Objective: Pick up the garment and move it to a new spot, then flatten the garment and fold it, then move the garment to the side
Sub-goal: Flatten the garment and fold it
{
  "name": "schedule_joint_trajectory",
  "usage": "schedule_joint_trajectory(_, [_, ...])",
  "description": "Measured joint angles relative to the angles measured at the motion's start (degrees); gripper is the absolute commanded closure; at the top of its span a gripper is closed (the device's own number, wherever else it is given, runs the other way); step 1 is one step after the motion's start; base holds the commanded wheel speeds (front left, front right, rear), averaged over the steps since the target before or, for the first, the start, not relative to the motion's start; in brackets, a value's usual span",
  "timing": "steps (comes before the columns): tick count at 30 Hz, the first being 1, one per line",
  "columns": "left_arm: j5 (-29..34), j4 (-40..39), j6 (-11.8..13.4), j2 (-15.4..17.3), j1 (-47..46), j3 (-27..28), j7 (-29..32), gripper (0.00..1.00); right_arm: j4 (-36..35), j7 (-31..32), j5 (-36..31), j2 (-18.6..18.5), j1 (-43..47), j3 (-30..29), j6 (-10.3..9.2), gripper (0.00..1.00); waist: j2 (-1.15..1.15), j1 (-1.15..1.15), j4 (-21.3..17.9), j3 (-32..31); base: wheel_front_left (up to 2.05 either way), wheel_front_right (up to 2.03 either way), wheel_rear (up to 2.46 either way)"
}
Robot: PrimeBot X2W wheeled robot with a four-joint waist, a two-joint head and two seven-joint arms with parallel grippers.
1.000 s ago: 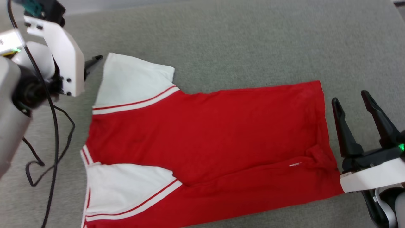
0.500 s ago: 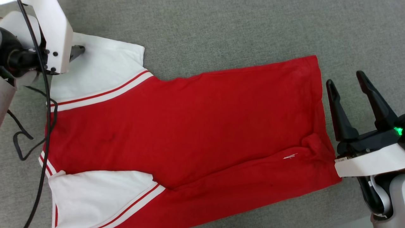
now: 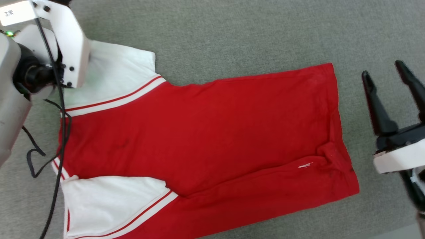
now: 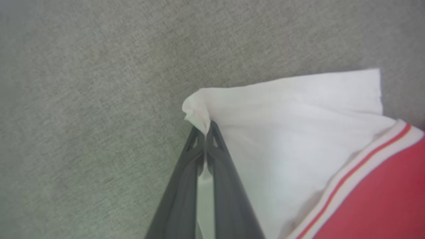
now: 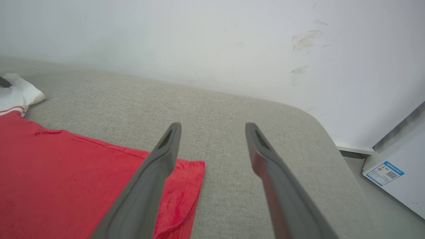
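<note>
– On the grey fabric-covered table, the garment lies spread flat, red side up. Long axis?
– Head view: it runs roughly 9 to 3 o'clock, with the right end tipped a little toward 2. Hem at 3. The white sleeves are at the other end: far sleeve at 10, near sleeve at 7.
– Jaws?
– Left gripper: jaws clenched on the outer corner of the far sleeve. The left wrist view shows the cloth bunched and pinched between the tips. Right gripper: jaws spread wide, holding nothing, over bare table at 3, apart from the hem.
– Any writing?
– Small white tag on the left arm; the mark starts with "3", the rest is not legible. Blue-edged sticker with a QR code on a white panel at 4 o'clock in the right wrist view, text too small. Tiny white mark on the red cloth near the hem, unreadable.
– Change versus half a second back?
– Left jaws were apart with one tip on the sleeve; now they are closed on it. The gap between right gripper and hem has widened. The camera shifted slightly too.
</note>
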Motion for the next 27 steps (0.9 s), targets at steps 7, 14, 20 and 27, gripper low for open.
schedule_joint_trajectory(7, [0.0, -3.4, -1.3, -1.5, 0.9, 0.0, -5.1, 1.00, 0.0, 13.2, 4.6, -11.0, -5.3, 4.6, 0.00, 0.00, 0.00, 0.00, 3.0, -3.1, 0.00, 0.00, 0.00])
schedule_joint_trajectory(14, [0.3, -7.7, -2.2, -1.8, 2.2, -1.3, -7.6, 1.00, 4.5, 33.3, 16.7, -22.0, -12.9, 13.5, 0.01, 0.00, 0.00, -0.01, 6.1, -5.1, 0.00, 0.00, 0.00])
schedule_joint_trajectory(20, [1.0, -10.4, -2.3, -2.2, 2.2, -1.9, -8.6, 1.00, 11.7, 44.7, 22.8, -24.5, -20.7, 18.6, 0.00, 0.00, 0.00, -0.01, 8.0, -4.7, 0.00, 0.00, 0.00])
schedule_joint_trajectory(27, [1.9, -12.0, -2.3, -3.4, 0.8, -2.3, -9.3, 1.00, 20.1, 48.1, 23.9, -22.8, -27.4, 25.2, 0.00, 0.00, 0.00, 0.00, 9.8, -2.5, 0.00, 0.00, 0.00])
